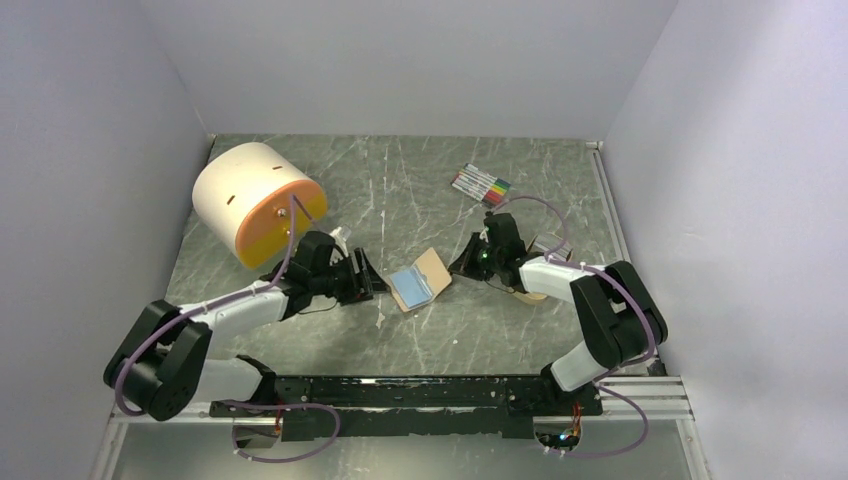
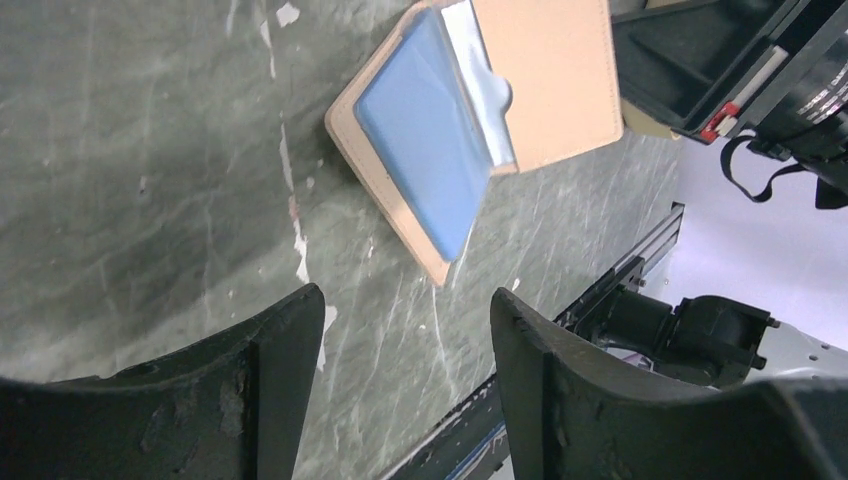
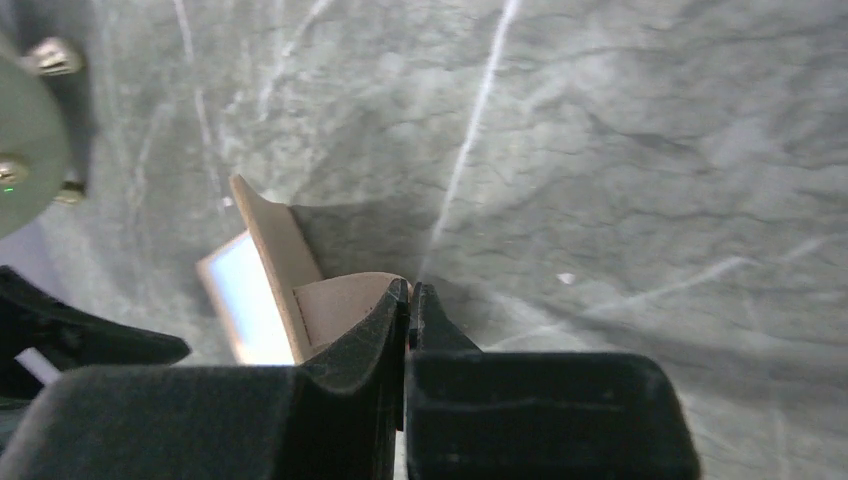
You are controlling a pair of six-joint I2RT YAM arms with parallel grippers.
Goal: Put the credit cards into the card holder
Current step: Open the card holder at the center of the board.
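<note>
We had the card holder [image 1: 420, 280] spread open in the middle of the bench [image 1: 400, 180], blue sleeve [image 2: 425, 130] up. At its nine o'clock our left hand [image 2: 405, 295] gaped wide, empty. At three o'clock our right hand [image 3: 412, 292] was pinched closed at the flap [image 3: 345, 305], seemingly steadying it. We spotted no cards, so fetching one looked next.

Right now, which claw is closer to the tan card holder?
Right. The right claw is shut at the flap of the card holder, seemingly pinching it; the left claw hangs open a short way off its other side.
</note>
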